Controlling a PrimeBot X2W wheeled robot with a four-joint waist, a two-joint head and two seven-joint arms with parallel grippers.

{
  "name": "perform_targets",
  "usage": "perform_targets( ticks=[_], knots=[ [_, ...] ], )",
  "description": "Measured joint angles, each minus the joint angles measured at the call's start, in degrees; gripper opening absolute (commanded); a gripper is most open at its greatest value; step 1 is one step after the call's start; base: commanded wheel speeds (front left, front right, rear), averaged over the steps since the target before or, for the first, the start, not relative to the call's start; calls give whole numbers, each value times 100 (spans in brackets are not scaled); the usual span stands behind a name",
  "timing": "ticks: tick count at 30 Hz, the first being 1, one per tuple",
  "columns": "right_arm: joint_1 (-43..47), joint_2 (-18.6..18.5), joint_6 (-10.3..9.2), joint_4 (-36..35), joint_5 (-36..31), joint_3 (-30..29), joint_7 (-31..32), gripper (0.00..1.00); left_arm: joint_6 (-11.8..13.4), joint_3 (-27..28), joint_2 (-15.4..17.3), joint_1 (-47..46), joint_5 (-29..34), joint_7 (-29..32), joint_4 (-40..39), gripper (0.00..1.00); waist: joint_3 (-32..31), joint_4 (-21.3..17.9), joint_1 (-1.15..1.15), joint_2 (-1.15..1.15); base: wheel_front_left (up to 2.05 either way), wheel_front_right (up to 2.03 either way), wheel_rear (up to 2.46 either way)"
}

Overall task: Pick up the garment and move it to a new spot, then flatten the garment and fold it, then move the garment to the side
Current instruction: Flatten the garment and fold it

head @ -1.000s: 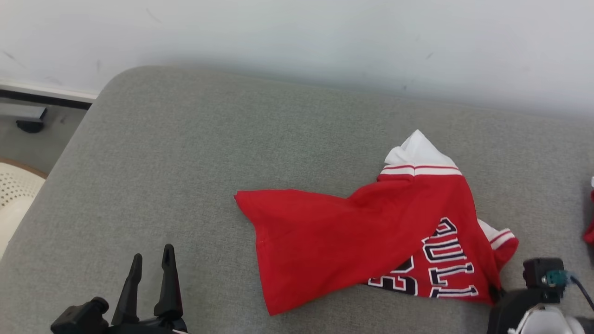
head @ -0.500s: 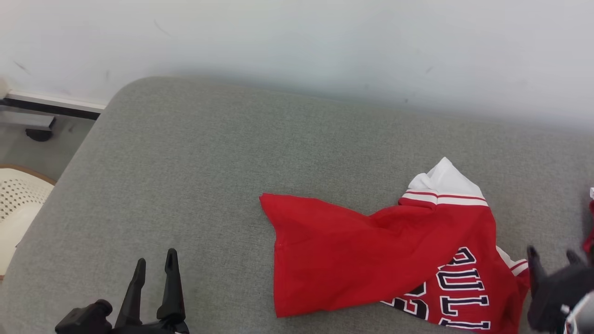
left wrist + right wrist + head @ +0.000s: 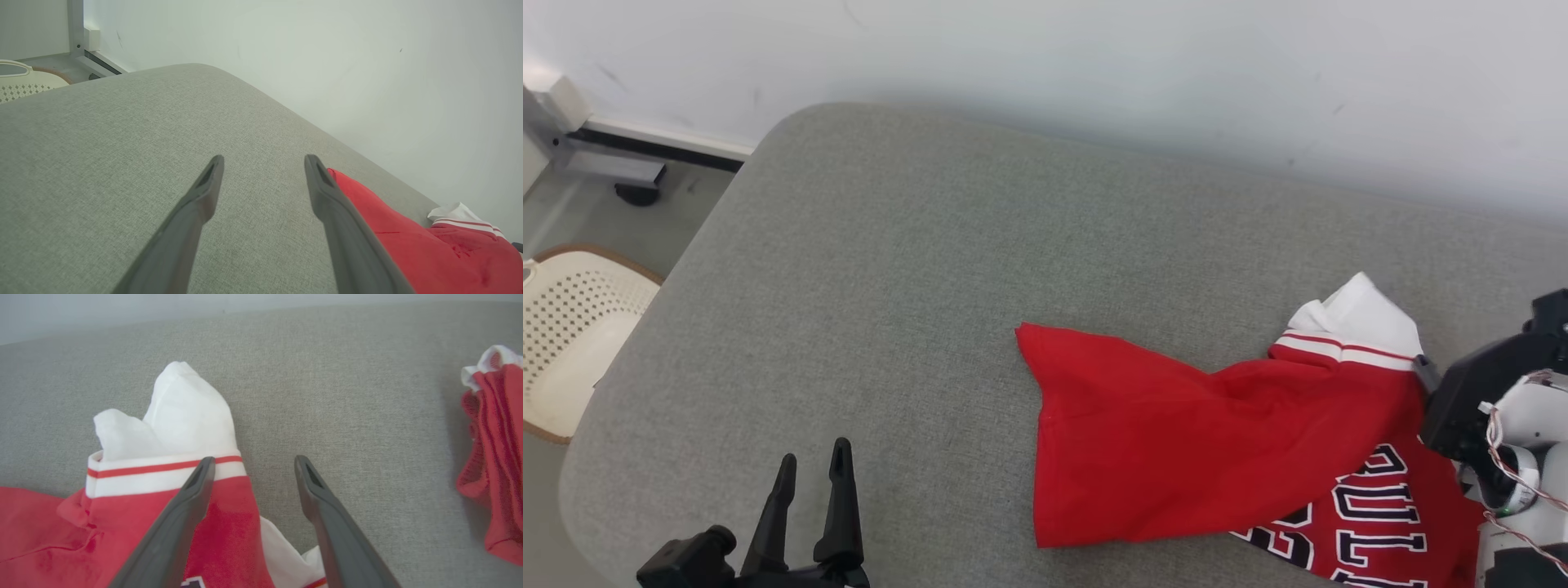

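Note:
The garment point(image 3: 1217, 441) is a red jersey with white trim and dark lettering, lying rumpled on the grey cushion point(image 3: 890, 286) at the right. My right gripper point(image 3: 253, 463) is open above its white-striped sleeve point(image 3: 171, 433). One finger is over the red cloth, the other over bare cushion, and nothing is held. The right arm's black wrist point(image 3: 1474, 392) sits at the garment's right edge. My left gripper point(image 3: 813, 465) stands open and empty at the lower left, apart from the garment point(image 3: 408, 245). In its own view the left gripper point(image 3: 263, 161) points over bare cushion.
A second red-and-white cloth point(image 3: 494, 469) lies to the right of my right gripper. A pale wall runs along the cushion's far side. Off the cushion's left edge are the floor, a white perforated basket point(image 3: 564, 335) and a metal rail point(image 3: 605, 167).
My right gripper has opened and moved from the garment's lower right corner up to its white sleeve. The head camera has shifted. The left gripper has kept its pose.

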Motion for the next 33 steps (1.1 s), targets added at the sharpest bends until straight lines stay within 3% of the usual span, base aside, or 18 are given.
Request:
perform_targets(
  ticks=[2,3,4,5,14,20,26,29,33],
  knots=[
    [-146,7,0,344,68,3,-9,98,-3,-2,-9,-8,-1,0,18,100,61,58,0,0,0,0,0],
    [-181,8,0,474,164,0,-10,45,-7,-2,-9,-16,-1,-1,27,100,87,87,0,0,0,0,0],
    [-193,7,0,592,193,27,-16,26,-29,1,-9,-16,-2,-1,38,100,108,114,0,0,0,0,0],
    [-192,9,0,672,205,62,-31,0,-29,3,-10,-16,-2,-2,46,100,126,135,0,0,0,0,0],
    [-162,-57,0,767,421,292,-244,0,4,65,0,-14,-11,-24,38,100,121,-19,0,0,0,0,0],
    [12,-131,0,-591,614,604,-622,0,42,83,11,-13,-13,-24,31,100,26,-249,0,0,0,0,0],
    [859,-94,0,-2635,605,700,-168,0,102,143,43,46,-68,-24,-25,100,-107,-423,0,0,0,0,0],
    [1339,-30,0,-2903,568,606,224,0,102,135,44,64,-75,-23,-44,100,-144,-503,-1,0,0,0,0],
    [1547,-4,0,-2568,115,422,337,0,99,86,38,32,-76,1,-44,100,-165,-529,-1,0,0,0,0]
  ],
)
